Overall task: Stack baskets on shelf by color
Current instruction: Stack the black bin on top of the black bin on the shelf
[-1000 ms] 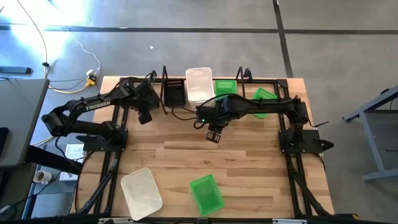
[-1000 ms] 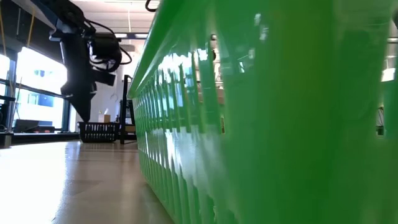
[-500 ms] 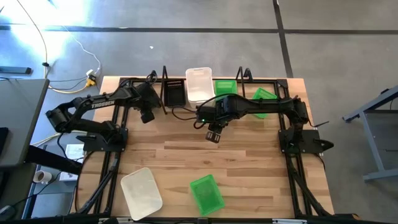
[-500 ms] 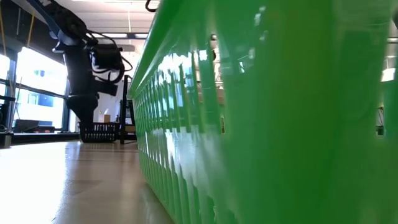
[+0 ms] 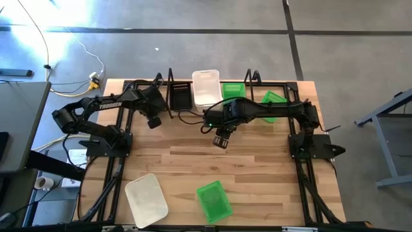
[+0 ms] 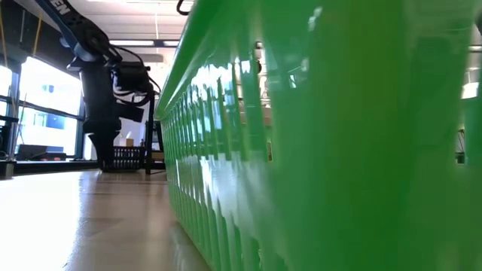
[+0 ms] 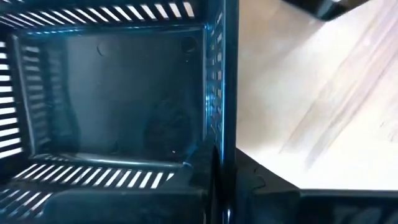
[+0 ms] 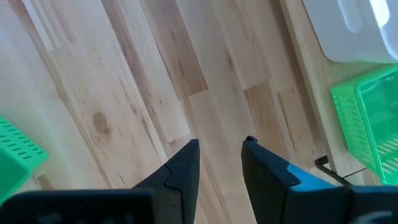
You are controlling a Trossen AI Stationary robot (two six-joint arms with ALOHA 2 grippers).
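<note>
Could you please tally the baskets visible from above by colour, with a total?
Black baskets: 1, on the shelf.
White baskets: 2, one on the shelf, one near the table's front.
Green baskets: 3, one on the shelf, one to the right of it, one at the front.
Total: 6

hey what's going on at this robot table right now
The left gripper has shut just in front of a black basket at the shelf along the far edge. The right gripper hangs open over bare wood mid-table, holding nothing. A white basket and a green basket wait near the front edge.
</note>
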